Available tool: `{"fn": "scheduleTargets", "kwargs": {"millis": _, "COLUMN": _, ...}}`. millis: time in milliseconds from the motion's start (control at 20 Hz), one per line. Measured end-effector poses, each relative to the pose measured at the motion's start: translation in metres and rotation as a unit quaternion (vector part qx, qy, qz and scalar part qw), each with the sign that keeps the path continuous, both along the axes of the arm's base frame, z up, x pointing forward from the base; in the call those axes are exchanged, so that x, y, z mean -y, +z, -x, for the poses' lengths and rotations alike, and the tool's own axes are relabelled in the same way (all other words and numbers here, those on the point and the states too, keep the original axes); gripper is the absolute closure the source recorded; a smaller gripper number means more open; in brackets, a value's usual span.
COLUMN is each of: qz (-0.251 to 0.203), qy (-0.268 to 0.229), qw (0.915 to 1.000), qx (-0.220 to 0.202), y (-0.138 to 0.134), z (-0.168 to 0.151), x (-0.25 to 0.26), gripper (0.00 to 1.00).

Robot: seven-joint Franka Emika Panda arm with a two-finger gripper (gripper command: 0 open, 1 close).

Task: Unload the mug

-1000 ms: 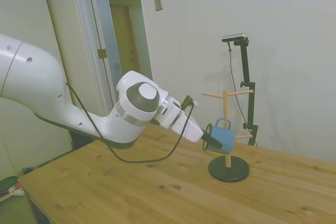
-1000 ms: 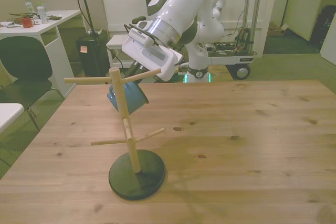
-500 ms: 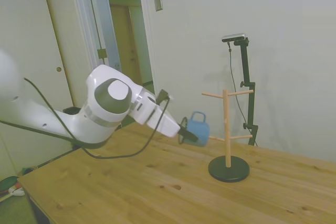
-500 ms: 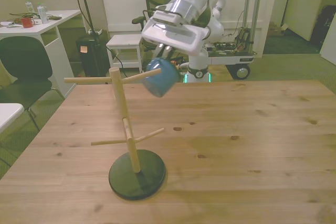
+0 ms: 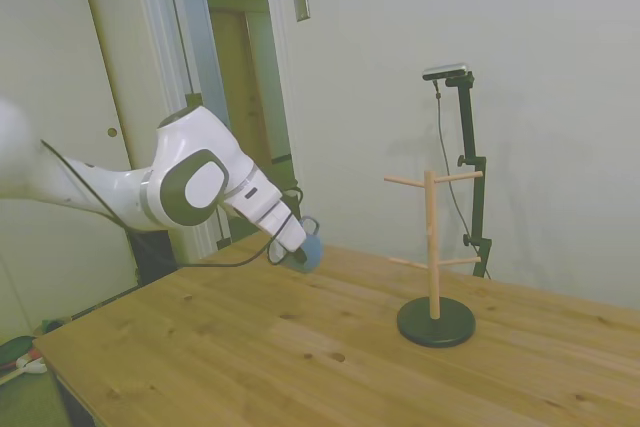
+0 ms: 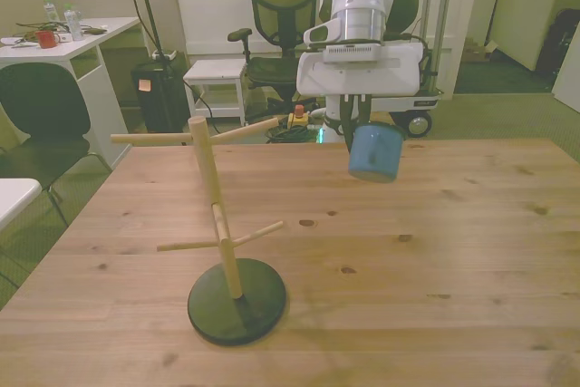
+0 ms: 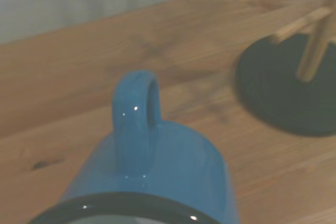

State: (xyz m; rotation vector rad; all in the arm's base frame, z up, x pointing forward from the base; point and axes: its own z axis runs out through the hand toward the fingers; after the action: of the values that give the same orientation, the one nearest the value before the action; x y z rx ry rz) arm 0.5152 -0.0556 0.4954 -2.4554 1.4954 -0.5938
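Since the gripper (image 6: pixel 360 129) pinches the mug (image 6: pixel 374 153) at its rim (3 o'clock), glossy enamel may slip.

Behind me: mesh office chair (image 6: pixel 292 14) and white side table (image 6: pixel 214 72) on dull carpet. White desk (image 6: pixel 63 47) with dark chair (image 6: pixel 41 111) at the front view's left. Side view: pale wall (image 5: pixel 520 57), open doorway (image 5: pixel 240 57), small wall plate (image 5: pixel 301 3). Light is dim, greenish.
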Motion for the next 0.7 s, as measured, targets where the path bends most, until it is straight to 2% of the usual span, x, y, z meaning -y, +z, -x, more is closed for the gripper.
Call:
{"fn": "scheduleTargets", "kwargs": {"millis": 200, "qz": -0.026, "qy": 0.061, "qw": 0.9946, "qx": -0.08, "y": -0.009, "z": -0.015, "x": 0.021, "gripper": 1.0}}
{"fn": "scheduleTargets", "kwargs": {"millis": 300, "qz": -0.048, "qy": 0.077, "qw": 0.9905, "qx": -0.104, "y": -0.019, "z": -0.024, "x": 0.036, "gripper": 1.0}}
{"fn": "scheduleTargets", "kwargs": {"millis": 550, "qz": -0.086, "qy": 0.073, "qw": 0.9834, "qx": -0.142, "y": -0.054, "z": -0.06, "x": 0.066, "gripper": 1.0}}
{"fn": "scheduleTargets", "kwargs": {"millis": 700, "qz": -0.095, "qy": 0.067, "qw": 0.9818, "qx": -0.15, "y": -0.063, "z": -0.078, "x": 0.076, "gripper": 1.0}}
